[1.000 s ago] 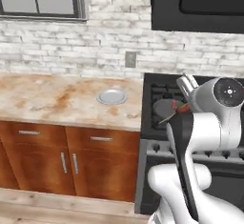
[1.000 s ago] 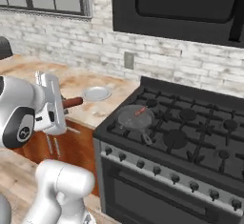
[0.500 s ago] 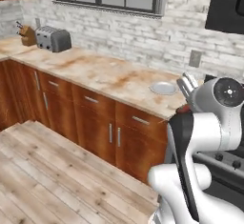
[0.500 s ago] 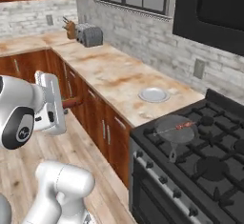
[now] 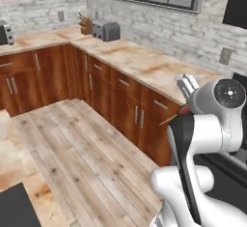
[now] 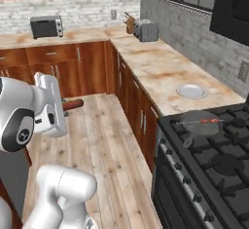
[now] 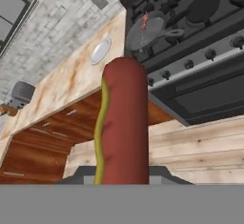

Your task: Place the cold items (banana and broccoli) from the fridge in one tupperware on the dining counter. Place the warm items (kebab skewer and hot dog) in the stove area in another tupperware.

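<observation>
End effector [image 6: 62,107] grips the smooth, mustard-striped hot dog [image 7: 123,123]; right base view shows the skewer [image 6: 200,121] panned on the stove [image 6: 214,160].

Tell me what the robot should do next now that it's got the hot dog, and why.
Probably keep driving the base on until the tray for warm items is in sight, staying shut on the hot dog. The gripper carries it over the wood floor, no tray shows, and the kebab skewer lies in the pan on the stove.
</observation>
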Motion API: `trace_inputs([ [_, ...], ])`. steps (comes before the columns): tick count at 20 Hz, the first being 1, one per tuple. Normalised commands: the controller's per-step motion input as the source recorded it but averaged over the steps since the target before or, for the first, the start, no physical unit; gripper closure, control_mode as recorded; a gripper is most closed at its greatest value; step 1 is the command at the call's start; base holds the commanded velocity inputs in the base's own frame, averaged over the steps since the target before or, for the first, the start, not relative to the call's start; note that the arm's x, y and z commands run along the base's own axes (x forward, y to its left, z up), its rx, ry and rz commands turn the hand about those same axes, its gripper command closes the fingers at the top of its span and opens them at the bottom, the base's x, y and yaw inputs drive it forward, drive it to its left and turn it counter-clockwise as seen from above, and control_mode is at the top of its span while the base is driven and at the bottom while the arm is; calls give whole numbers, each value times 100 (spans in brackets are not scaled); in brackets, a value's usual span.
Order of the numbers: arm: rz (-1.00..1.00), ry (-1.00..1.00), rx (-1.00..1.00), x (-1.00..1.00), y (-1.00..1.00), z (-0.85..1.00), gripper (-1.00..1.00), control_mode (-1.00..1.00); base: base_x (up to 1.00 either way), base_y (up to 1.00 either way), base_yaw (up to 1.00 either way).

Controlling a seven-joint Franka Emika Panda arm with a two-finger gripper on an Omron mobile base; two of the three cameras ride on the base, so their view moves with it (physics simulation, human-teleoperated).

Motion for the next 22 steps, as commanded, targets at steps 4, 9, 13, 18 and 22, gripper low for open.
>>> trace_inputs([
  [4, 0, 0, 0, 0, 0, 0, 100, 100, -99, -49, 47],
  [9, 0, 0, 0, 0, 0, 0, 100, 100, -97, -50, 34],
  [13, 0, 0, 0, 0, 0, 0, 100, 100, -100, -32, 19],
  [18, 0, 0, 0, 0, 0, 0, 100, 100, -100, -23, 8],
  [22, 0, 0, 0, 0, 0, 0, 100, 100, -100, -22, 4],
])
